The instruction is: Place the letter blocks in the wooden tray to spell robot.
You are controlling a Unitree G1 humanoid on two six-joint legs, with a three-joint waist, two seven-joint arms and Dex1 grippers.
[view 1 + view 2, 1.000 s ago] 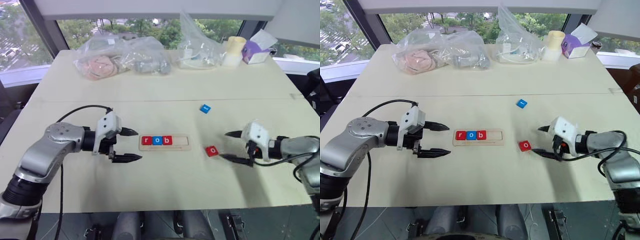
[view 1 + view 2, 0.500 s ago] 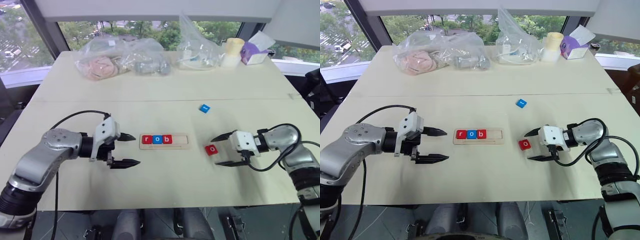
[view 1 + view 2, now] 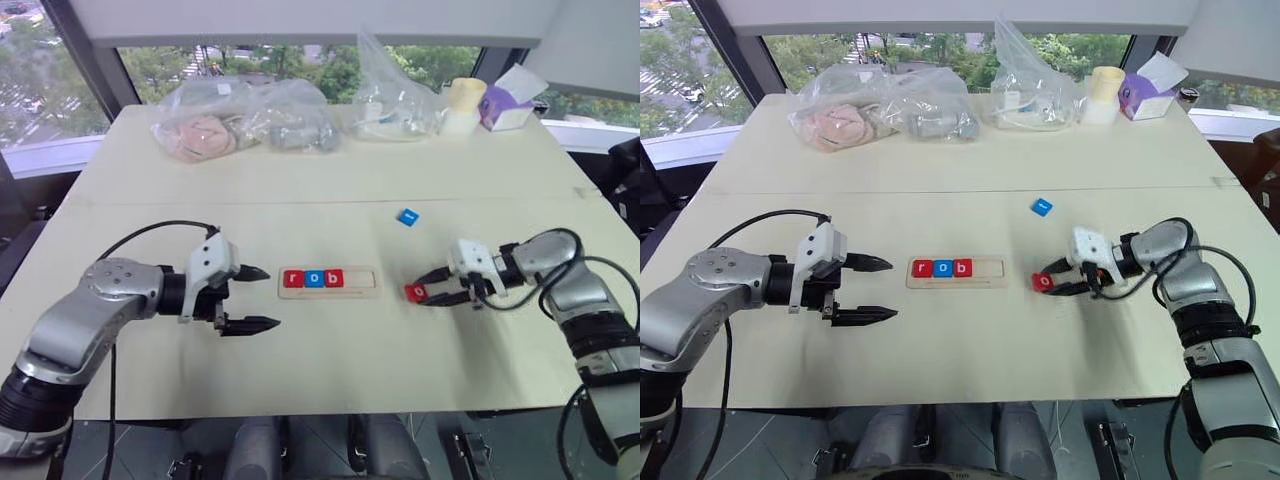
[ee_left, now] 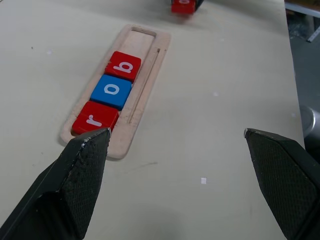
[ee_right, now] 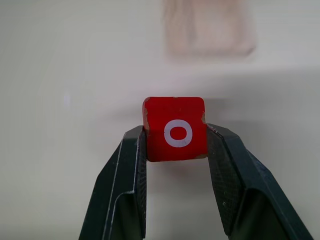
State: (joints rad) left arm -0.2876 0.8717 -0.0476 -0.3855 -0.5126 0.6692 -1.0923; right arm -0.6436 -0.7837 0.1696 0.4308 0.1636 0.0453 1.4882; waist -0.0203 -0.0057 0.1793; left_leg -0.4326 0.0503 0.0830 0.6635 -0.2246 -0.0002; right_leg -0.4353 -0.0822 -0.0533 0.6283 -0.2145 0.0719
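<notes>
Red, with a white letter o, one tile (image 5: 175,129) is pinched between the two black fingers of the right gripper (image 3: 428,289), which are closed against its two sides. The tile is held to the right of the wooden tray (image 3: 329,282), at about three o'clock from it and clear of its end; whether it is lifted off the table (image 3: 330,180) cannot be told.

In the tray's slot three tiles are seated in a row, touching: a red r (image 4: 95,118), a blue o (image 4: 111,91) and a red b (image 4: 123,65). The rest of the slot, on the tray's right side, is left bare wood.

A small blue tile (image 3: 407,216) is seen lying alone on the table, at about one o'clock from the tray and well apart from it; its letter cannot be read.

At nine o'clock from the tray the left gripper (image 3: 259,298) is held with its fingers spread wide and nothing between them, pointing toward the tray's near end.

Along the table's far edge, clear plastic bags (image 3: 240,115), a pale cup (image 3: 467,102) and a purple tissue box (image 3: 508,100) are set.
</notes>
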